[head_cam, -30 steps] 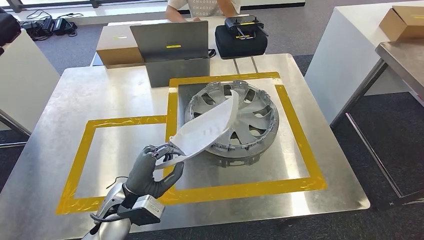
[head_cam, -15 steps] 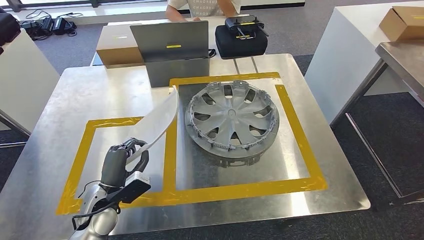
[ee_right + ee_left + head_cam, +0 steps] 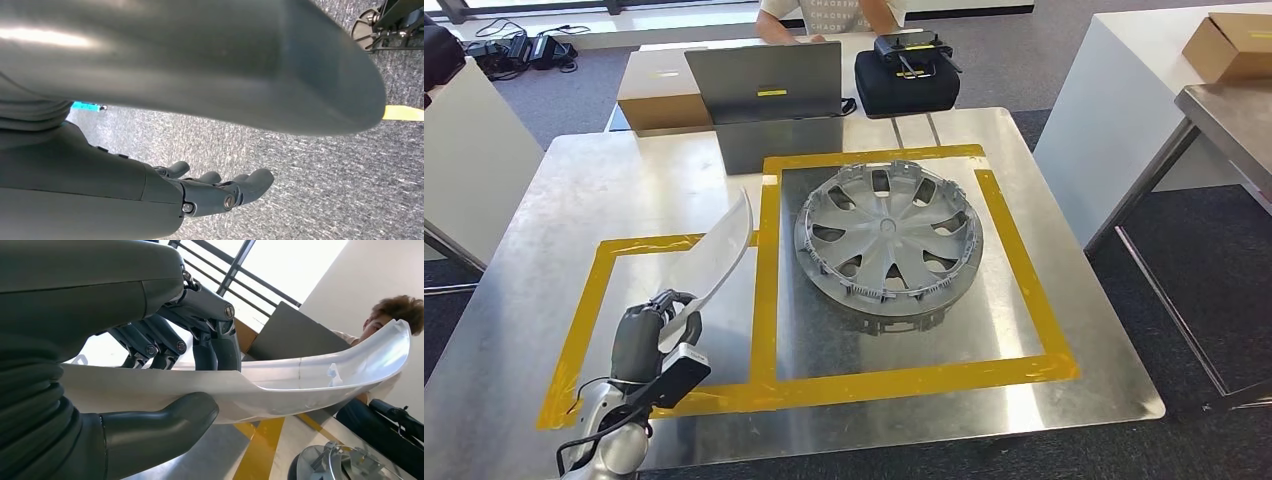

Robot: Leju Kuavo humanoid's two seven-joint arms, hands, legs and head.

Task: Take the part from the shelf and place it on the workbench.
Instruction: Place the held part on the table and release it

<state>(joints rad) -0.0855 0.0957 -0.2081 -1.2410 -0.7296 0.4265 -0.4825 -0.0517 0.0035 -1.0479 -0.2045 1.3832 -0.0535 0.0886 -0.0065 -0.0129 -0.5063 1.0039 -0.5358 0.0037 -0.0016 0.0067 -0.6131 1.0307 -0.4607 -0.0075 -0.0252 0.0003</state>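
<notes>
Fingers (image 3: 220, 347) of your left hand (image 3: 646, 338) grip one white part (image 3: 719, 255); one hubcap (image 3: 887, 238) lies beyond them; right hand (image 3: 220, 192) hangs open.

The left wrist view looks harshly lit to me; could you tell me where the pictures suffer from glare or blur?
Left wrist view: window blown out white, fingers backlit and dark; head view: soft sheen on workbench; right wrist view: near dark body part blurred.

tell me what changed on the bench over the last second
The left hand, gripping the white curved part throughout, carried it from over the hubcap leftward across the tape line to above the left yellow-taped rectangle, drawing back toward the robot. The part is not yet set down. The hubcap, laptop and black case stayed put.
</notes>
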